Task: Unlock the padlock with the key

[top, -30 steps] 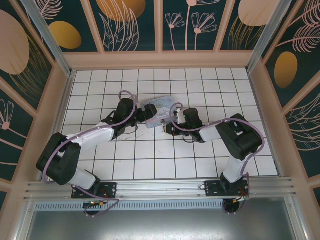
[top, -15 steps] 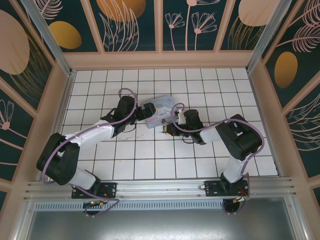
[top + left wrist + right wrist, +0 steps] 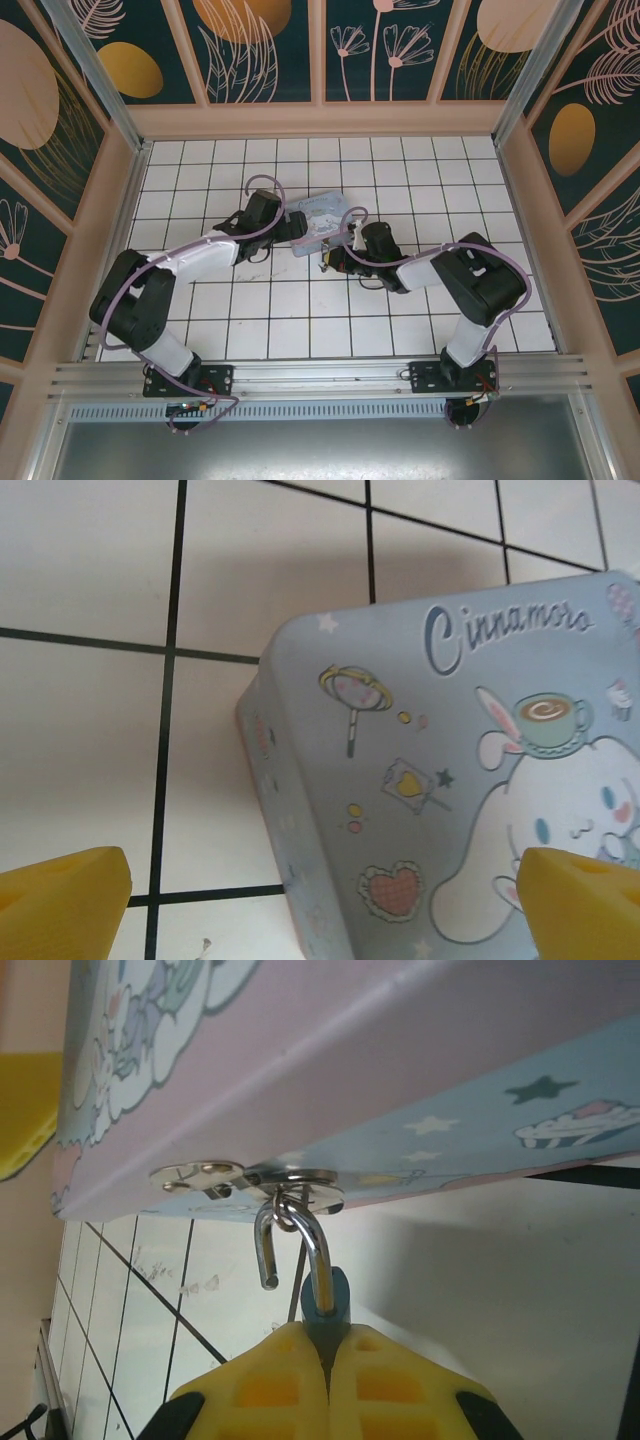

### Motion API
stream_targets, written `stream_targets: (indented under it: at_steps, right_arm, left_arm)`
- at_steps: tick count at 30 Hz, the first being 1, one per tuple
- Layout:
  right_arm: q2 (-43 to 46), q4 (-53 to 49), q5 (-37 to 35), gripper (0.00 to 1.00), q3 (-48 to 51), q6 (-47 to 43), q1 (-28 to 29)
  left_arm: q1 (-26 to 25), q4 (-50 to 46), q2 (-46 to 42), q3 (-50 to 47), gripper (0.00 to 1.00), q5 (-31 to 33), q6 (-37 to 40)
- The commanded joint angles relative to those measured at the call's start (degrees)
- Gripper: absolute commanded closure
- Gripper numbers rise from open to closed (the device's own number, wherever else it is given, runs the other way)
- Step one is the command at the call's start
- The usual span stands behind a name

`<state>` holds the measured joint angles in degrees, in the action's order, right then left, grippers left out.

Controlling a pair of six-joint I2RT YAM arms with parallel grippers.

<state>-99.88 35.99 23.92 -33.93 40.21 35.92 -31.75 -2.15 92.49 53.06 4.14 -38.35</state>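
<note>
Padlock [image 3: 326, 1305]: blue body, lower centre of right wrist view, pinched in the closed right gripper [image 3: 327, 1345]. The shackle [image 3: 312, 1245] is hooked through the tin [image 3: 420, 1060] hasp [image 3: 300, 1176] (one leg free). Left gripper [image 3: 322, 900]: spread wide over the tin corner, holding nothing.

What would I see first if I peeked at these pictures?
The pale blue cartoon-printed tin in the middle of the white tiled table grabs the eye. Hanging from its clasp is a tiny blue padlock, one end of its shackle free, pinched in the right hand. The left hand is open at the tin's corner.
</note>
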Motion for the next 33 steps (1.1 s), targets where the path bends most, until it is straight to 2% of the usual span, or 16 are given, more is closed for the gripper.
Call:
stream_targets:
  at_steps: [1, 9, 22, 33]
  right_arm:
    - [1.6, 0.6, -2.5, 1.00, 1.3, 5.2, 0.6]
    - [2.2, 2.2, -5.8, 1.00, 3.2, 12.7, 0.9]
    - [2.9, 11.1, -8.1, 1.00, 6.2, 23.8, 0.9]
    - [2.0, 12.7, -10.4, 1.00, 4.7, 28.2, 1.0]
  left_arm:
    - [0.3, -1.1, 1.3, 0.7, 0.01, 0.4, 1.6]
    - [-0.1, -0.5, 3.1, -0.2, 0.01, 0.2, 1.6]
    - [-2.6, -0.5, 5.3, -1.8, 0.01, 1.9, 1.3]
    - [-4.1, -0.4, 8.9, -2.6, 0.02, 3.4, 0.7]
